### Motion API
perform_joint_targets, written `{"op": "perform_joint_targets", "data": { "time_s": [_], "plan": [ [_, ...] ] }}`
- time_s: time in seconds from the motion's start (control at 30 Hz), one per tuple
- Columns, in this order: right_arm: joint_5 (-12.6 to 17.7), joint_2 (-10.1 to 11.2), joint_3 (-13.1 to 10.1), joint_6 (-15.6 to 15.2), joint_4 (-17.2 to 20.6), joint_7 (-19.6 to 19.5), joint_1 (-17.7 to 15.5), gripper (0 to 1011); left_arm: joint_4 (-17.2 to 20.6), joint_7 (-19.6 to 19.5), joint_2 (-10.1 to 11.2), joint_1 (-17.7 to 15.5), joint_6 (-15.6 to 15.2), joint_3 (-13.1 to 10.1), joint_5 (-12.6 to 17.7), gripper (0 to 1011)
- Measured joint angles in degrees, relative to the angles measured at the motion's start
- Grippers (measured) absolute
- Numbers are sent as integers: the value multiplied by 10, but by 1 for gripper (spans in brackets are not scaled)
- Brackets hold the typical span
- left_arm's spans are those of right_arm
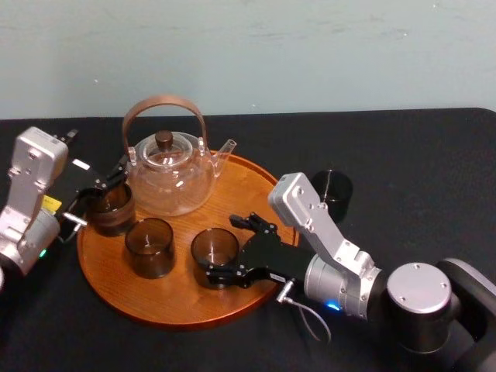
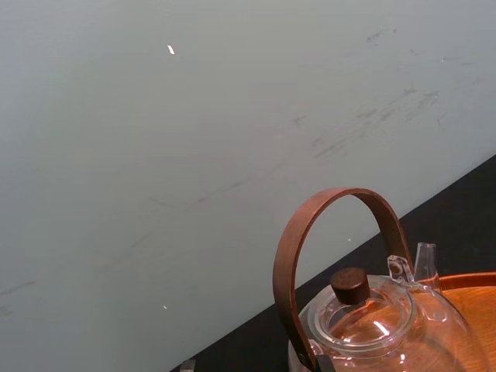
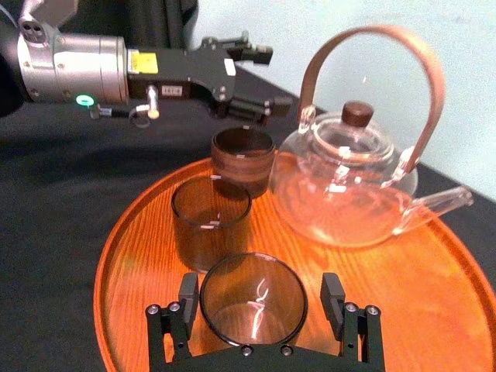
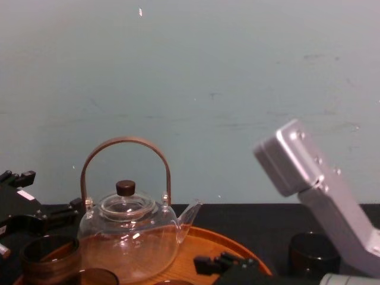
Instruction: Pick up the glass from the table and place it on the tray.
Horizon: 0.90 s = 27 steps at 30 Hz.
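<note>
nearest in the head view, the right arm point(image 1: 418, 298) is bent in from the lower right so that the right end effector point(image 1: 220, 246) is brought level around the glass point(image 1: 215, 239), which is stood upright on the tray point(image 1: 155, 310) near its front rim, close to a second glass point(image 1: 149, 246). the left end effector point(image 1: 108, 181) is held at the tray's left edge, just over a brown cup point(image 1: 112, 211), and a dark glass point(image 1: 332, 194) is stood on the tabletop point(image 1: 434, 170) just off the tray, behind the right arm. in the left wrist view the teapot point(image 2: 372, 325) is seen close by, its bent handle arched over the lid, with the tabletop's edge slanted, so a rolled wrist is judged. in the right wrist view the fingers point(image 3: 335, 298) are shown apart, one on each side of the glass with a gap at both, so the glass is judged to be borne by the tray and not by the grip; the left end effector's fingers are also seen apart, behind the brown cup's rim. in the chest view the teapot is set at the tray's back, presumably to keep the front free for glasses.
</note>
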<state>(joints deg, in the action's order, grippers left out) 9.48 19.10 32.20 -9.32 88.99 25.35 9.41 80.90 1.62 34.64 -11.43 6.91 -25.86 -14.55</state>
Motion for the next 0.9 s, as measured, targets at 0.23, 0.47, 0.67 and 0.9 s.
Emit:
{"op": "perform_joint_targets", "data": {
  "time_s": [0.23, 0.47, 0.67, 0.9],
  "plan": [
    [1, 17, -13, 22, 34, 1, -14, 1002, 0, 0, 0, 0, 0, 0, 0, 1001],
    [14, 37, -30, 37, 64, 1, -39, 1002, 0, 0, 0, 0, 0, 0, 0, 1001],
    [30, 61, -57, 46, 85, -6, -73, 1002, 0, 0, 0, 0, 0, 0, 0, 1001],
    [48, 89, -92, 55, 103, -15, -115, 1002, 0, 0, 0, 0, 0, 0, 0, 1001]
  ]
}}
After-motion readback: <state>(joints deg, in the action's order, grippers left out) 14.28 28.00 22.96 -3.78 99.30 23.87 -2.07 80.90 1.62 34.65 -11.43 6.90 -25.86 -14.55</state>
